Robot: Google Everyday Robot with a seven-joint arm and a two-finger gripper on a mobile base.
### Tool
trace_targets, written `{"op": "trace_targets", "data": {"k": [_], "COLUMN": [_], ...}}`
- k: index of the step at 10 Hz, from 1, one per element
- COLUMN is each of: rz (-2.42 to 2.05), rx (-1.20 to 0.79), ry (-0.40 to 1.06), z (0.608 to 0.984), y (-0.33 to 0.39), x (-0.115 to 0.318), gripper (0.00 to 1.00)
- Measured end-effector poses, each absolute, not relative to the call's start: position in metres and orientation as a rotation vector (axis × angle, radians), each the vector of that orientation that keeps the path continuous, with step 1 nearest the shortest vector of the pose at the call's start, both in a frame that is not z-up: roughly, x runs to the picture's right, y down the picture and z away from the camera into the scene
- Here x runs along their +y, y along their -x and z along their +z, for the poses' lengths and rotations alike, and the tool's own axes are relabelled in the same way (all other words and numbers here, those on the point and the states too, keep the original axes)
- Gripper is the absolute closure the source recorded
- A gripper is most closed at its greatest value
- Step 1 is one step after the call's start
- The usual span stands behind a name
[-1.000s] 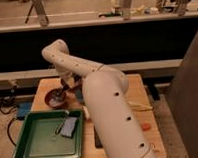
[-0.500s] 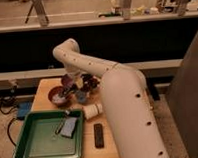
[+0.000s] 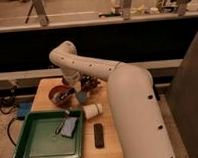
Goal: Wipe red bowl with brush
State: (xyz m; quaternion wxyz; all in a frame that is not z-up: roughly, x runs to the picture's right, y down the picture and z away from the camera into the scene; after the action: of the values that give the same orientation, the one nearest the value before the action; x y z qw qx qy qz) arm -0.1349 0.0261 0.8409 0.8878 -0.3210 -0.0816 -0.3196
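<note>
The arm (image 3: 99,71) reaches from the lower right, arcs up and bends down over the back of the tabletop (image 3: 43,91). Its gripper (image 3: 88,85) hangs low near the middle of the tabletop's far part, just right of the red bowl (image 3: 61,95); the fingers are pressed together, and whether they pinch anything cannot be told, since the gripper shows only as a dark mass.

The red bowl sits on the tabletop just behind the green tray (image 3: 33,147). A slim dark thing with a pale part lies across its inside, probably the brush (image 3: 67,94), reaching toward the gripper. A small blue cup (image 3: 81,97) stands just right of the bowl, under the gripper.

In the tray lie a blue-grey sponge (image 3: 69,126) near the right wall and a thin dark utensil (image 3: 61,123) beside it, tilted. A pale cup (image 3: 92,110) lies on its side on the tabletop right of the tray, and a black flat bar (image 3: 98,135) lies nearer the front edge.
</note>
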Motion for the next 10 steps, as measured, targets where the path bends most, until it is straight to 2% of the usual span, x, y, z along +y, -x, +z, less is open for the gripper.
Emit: {"op": "trace_targets", "data": {"k": [3, 10], "rz": [-0.733, -0.731], "rx": [-0.167, -0.154], "ry": [0.669, 0.661], "z": [0.841, 0.881], "y": [0.166, 0.182], "x": [0.031, 0.008], "gripper": [1.0, 1.0]}}
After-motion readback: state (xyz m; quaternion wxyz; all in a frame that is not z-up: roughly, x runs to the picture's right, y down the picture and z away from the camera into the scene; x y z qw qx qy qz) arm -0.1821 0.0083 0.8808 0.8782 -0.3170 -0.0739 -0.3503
